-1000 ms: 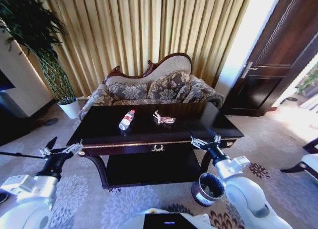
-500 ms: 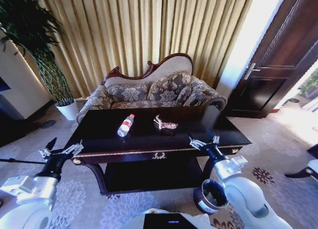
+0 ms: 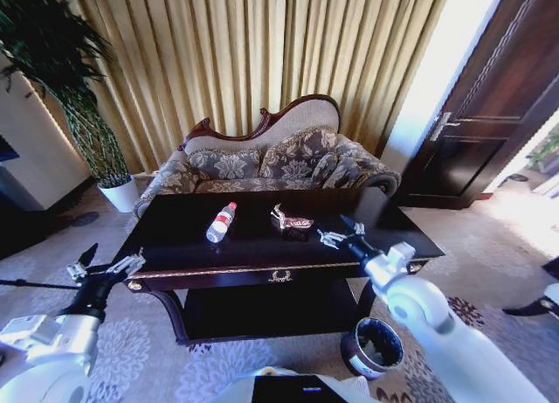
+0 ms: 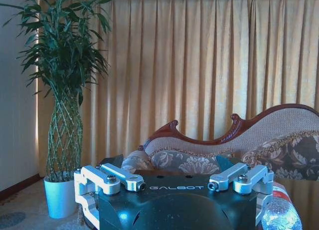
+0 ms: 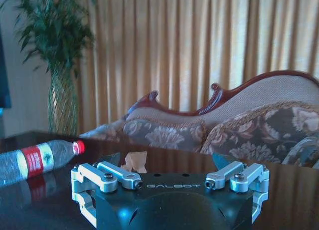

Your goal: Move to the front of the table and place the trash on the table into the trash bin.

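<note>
Reaching the released right tool [image 3: 339, 232] over the surface [image 3: 262, 246] toward the wrapper [image 3: 291, 218], bottle [image 3: 221, 222] also unbinned, bin [image 3: 373, 347] waiting near right.

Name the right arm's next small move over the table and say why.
Probably ease the right gripper forward and toward the robot's left to the crumpled wrapper. Its fingers are open above the table, the wrapper is the nearest trash, the bottle lies farther left, and nothing is held yet. The left gripper waits off the table's left corner.
</note>
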